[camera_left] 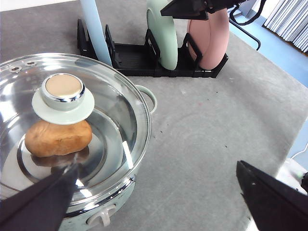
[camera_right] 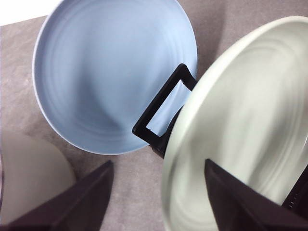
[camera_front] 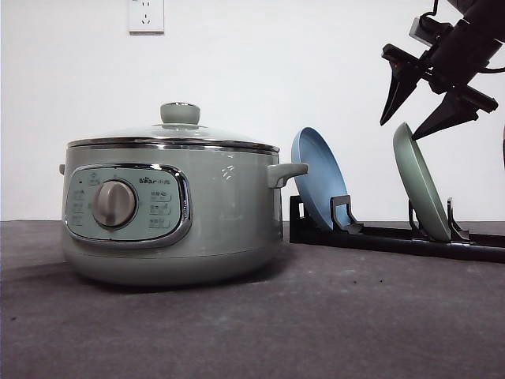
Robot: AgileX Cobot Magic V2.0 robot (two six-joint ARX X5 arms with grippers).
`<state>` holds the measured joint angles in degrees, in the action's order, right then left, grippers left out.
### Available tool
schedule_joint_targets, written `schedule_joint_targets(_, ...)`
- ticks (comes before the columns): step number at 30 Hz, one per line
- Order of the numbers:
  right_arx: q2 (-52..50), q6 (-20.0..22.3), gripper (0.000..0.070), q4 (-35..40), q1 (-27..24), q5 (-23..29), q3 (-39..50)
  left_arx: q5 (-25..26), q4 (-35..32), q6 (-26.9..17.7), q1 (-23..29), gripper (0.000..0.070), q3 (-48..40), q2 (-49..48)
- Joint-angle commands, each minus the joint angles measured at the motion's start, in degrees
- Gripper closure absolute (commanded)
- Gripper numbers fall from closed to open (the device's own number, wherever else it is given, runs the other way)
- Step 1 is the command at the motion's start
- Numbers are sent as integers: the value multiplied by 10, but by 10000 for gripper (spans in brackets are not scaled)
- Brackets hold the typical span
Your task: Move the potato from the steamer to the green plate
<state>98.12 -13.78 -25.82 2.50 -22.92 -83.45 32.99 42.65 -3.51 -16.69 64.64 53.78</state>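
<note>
Front view: my right gripper [camera_front: 414, 103] hangs spread over the green plate [camera_front: 420, 189], the plate's rim between its jaws, not yet gripped.
The plate leans in a black dish rack [camera_front: 394, 234] beside a blue plate [camera_front: 317, 178]; the steamer [camera_front: 170, 213] sits with its glass lid [camera_front: 170, 134] on, on a dark grey mat below a white wall with a socket [camera_front: 146, 16].

Left wrist view: my left gripper [camera_left: 159, 192] is wide open near the steamer, holding nothing.
The potato [camera_left: 57, 138] lies inside the pot under the lid knob [camera_left: 63, 91]; a pink plate [camera_left: 211, 41] stands in the rack too.

Right wrist view: my fingers [camera_right: 240, 202] straddle the green plate's rim [camera_right: 178, 144].
I judge the risk is a slip: the plate's smooth edge could skate out of a shallow pinch, or drag on the rack post [camera_right: 161, 108] and knock the blue plate.
</note>
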Motion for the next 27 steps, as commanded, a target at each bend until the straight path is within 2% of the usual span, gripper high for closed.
schedule_joint_targets(1, 17, 3, 359, 5, 0, -2, -15, 5, -4, -1, -2, 24, 14, 6)
schedule_joint_targets(3, 21, 3, 373, 6, 0, -2, -15, 5, -4, -1, -2, 24, 14, 6)
schedule_joint_targets(7, 27, 3, 487, 5, 0, -2, -15, 5, -2, -1, -2, 24, 14, 6)
schedule_joint_targets(10, 27, 3, 532, 5, 0, -2, -15, 5, -2, -1, -2, 24, 14, 6)
schedule_joint_targets(15, 27, -1, 685, 5, 0, -3, -15, 5, -2, -1, -2, 24, 14, 6)
schedule_joint_targets(27, -9, -15, 696, -3, 0, -24, -25, 5, -2, -1, -3, 24, 14, 6)
